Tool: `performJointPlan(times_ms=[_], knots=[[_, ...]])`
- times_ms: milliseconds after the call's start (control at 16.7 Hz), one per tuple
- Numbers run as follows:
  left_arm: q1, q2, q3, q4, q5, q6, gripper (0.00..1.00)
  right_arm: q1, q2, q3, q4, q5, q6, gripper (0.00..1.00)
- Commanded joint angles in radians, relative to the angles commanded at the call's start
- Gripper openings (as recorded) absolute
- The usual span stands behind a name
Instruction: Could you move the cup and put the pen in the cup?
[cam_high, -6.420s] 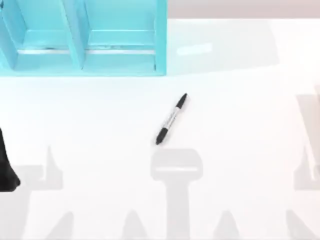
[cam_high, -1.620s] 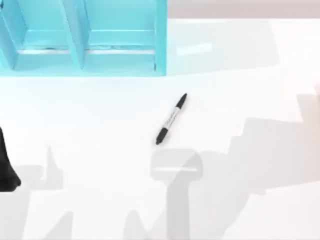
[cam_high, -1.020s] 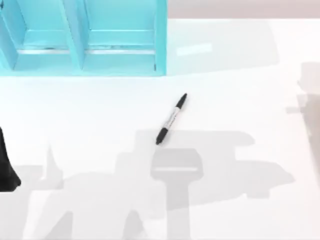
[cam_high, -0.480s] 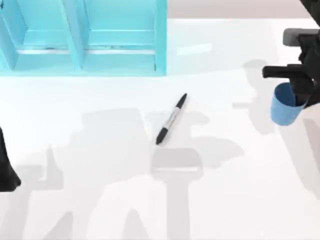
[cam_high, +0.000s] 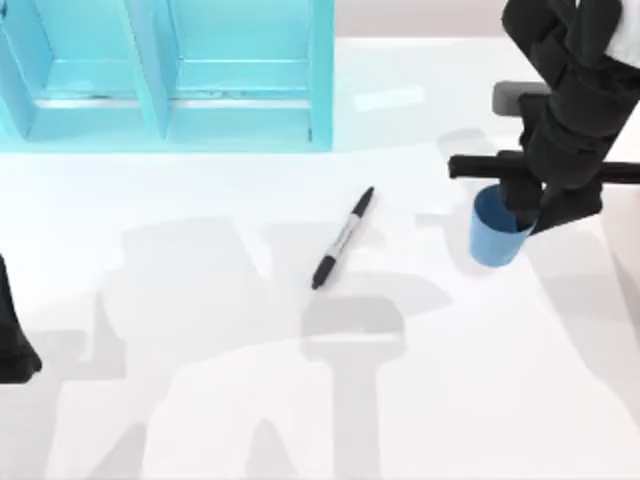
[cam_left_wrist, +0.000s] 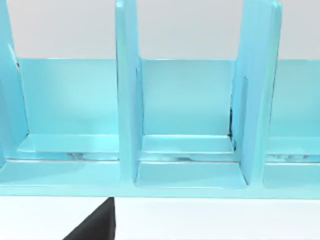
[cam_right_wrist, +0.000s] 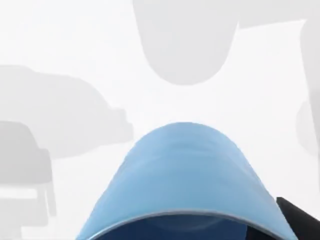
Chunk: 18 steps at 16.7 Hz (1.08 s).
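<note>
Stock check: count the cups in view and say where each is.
1. The cup is held by the right gripper at the table's right side, right of the pen. More may be hidden.

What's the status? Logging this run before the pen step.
Right gripper shut on cup, right of pen. Pen flat on table, untouched. Left arm parked at left edge. Shelf behind.

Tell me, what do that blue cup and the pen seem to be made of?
The cup, held by the right gripper, looks like smooth matte plastic: plain, even blue, thin rim. The pen seems plastic too: grey-silver barrel, black ends, though the barrel could be metal.
</note>
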<state>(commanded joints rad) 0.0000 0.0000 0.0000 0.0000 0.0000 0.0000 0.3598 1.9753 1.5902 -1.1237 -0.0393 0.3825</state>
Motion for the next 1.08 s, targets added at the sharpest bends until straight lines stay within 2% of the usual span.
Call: performJointPlan(times_ms=[420, 660, 1080], knots=[[0.000, 0.000, 0.000, 0.000, 0.000, 0.000, 1.00, 0.021, 0.052, -0.099, 0.153, 0.004, 0.018, 0.00], [0.000, 0.000, 0.000, 0.000, 0.000, 0.000, 1.00, 0.023, 0.056, -0.103, 0.158, 0.004, 0.020, 0.00], [0.000, 0.000, 0.000, 0.000, 0.000, 0.000, 1.00, 0.023, 0.056, -0.103, 0.158, 0.004, 0.020, 0.53]])
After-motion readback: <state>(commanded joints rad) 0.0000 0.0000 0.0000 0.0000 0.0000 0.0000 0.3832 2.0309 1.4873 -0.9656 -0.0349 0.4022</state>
